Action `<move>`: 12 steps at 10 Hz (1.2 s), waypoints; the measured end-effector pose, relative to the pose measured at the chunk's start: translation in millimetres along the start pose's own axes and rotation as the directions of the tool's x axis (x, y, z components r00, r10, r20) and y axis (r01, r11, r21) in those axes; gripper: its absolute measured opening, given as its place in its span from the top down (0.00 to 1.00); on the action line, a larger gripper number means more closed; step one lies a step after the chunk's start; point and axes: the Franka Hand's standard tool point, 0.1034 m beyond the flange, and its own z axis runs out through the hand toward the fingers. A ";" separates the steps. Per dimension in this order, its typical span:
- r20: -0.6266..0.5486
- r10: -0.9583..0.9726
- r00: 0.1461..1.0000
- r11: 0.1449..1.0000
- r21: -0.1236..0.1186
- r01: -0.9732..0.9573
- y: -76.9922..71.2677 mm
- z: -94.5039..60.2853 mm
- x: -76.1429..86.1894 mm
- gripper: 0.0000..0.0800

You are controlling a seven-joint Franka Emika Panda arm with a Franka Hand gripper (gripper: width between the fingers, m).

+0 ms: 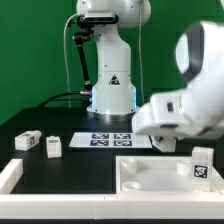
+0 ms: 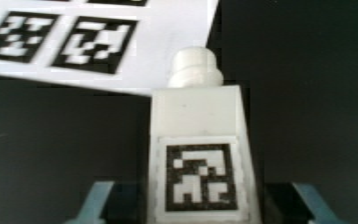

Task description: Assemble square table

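Gripper (image 2: 197,203) fingers (image 2: 105,203) either side of tagged leg (image 2: 202,120), actual grip unclear, recessed tabletop (image 1: 140,163) cut off at frame edge, arm (image 1: 195,95) hiding the gripper in exterior view

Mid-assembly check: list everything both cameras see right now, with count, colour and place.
tabletop slab: one, white, front of the table toward the exterior view's right, a fourth leg, white, tagged, standing in its right-front corner.
loose legs: two, white, tagged, side by side at the exterior view's left.
third leg: one, white, tagged, between the hand's fingers, close to the marker board.
marker board: one, white with black tags, mid-table.
border bar: one, white, front corner at the exterior view's left.
table: one, black.
robot arm: one, white, base at the back.
hand: one, straddling the third leg; grip unclear.
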 end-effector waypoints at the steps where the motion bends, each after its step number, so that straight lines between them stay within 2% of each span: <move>1: -0.049 0.021 0.999 0.999 0.025 -0.020 20.3 -26.5 -8.6 0.64; 2: -0.057 0.043 0.997 0.999 0.036 -0.041 40.9 -39.8 -18.3 0.64; 3: -0.069 0.013 0.998 1.000 0.016 -0.012 55.4 -43.2 -21.2 0.64; 4: -0.164 0.022 0.986 1.000 0.020 -0.019 52.3 -46.6 -11.5 0.64; 5: -0.212 0.018 0.977 1.000 0.027 -0.013 50.9 -45.5 -13.9 0.64; 7: -0.369 0.023 0.929 0.999 0.045 -0.007 51.2 -50.8 -6.3 0.64; 8: -0.430 0.050 0.902 0.996 0.092 -0.011 52.8 -57.6 -1.8 0.64; 9: -0.456 0.062 0.888 0.982 0.188 0.028 70.9 -86.7 -3.1 0.64; 10: -0.550 0.101 0.829 0.972 0.233 0.037 98.3 -121.4 6.9 0.64; 11: -0.646 0.146 0.750 0.968 0.251 0.028 119.1 -141.4 13.7 0.64; 12: -0.693 0.133 0.709 0.972 0.232 0.045 133.7 -153.3 8.0 0.64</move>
